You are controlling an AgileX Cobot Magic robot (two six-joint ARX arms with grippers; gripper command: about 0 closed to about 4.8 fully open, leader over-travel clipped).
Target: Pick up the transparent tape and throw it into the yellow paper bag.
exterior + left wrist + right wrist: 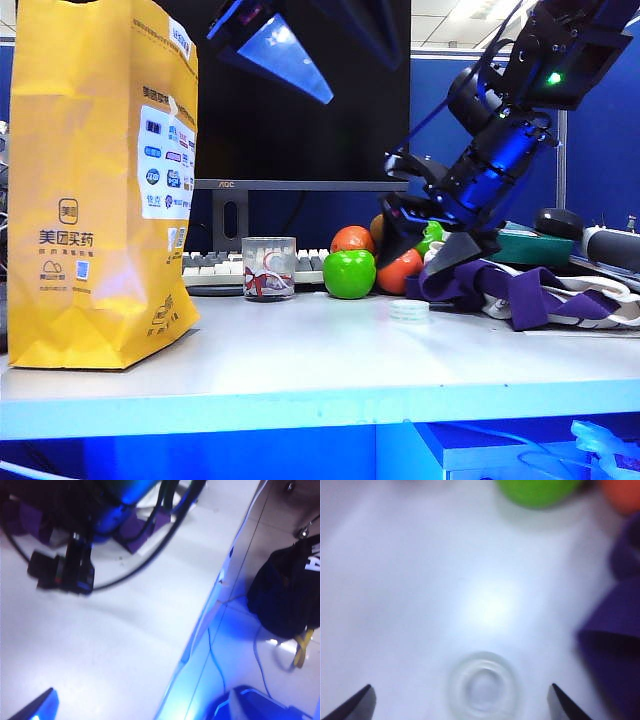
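Hovering over the transparent tape (409, 310), the right gripper (432, 243) has its jaws spread wide and nothing in them. Right wrist view: the tape (482, 690) lies flat on the white table (420, 605), between the two dark fingertips (357, 705), both clear of it. Exterior view: the roll sits just in front of the green apple (349, 273) and an orange (352, 239), beside the purple-and-white strap (530, 296), and right of the glass cup (269, 268). Yellow paper bag (95, 180) stands upright at the far left of the table (300, 360), well apart from the tape. Left gripper (275, 45) is raised high near the top of the exterior view, jaws wide, empty; both fingertips show in its wrist view, one over the table, the other over the floor beyond the edge. Keyboard (215, 270) and monitor (290, 90) sit behind.
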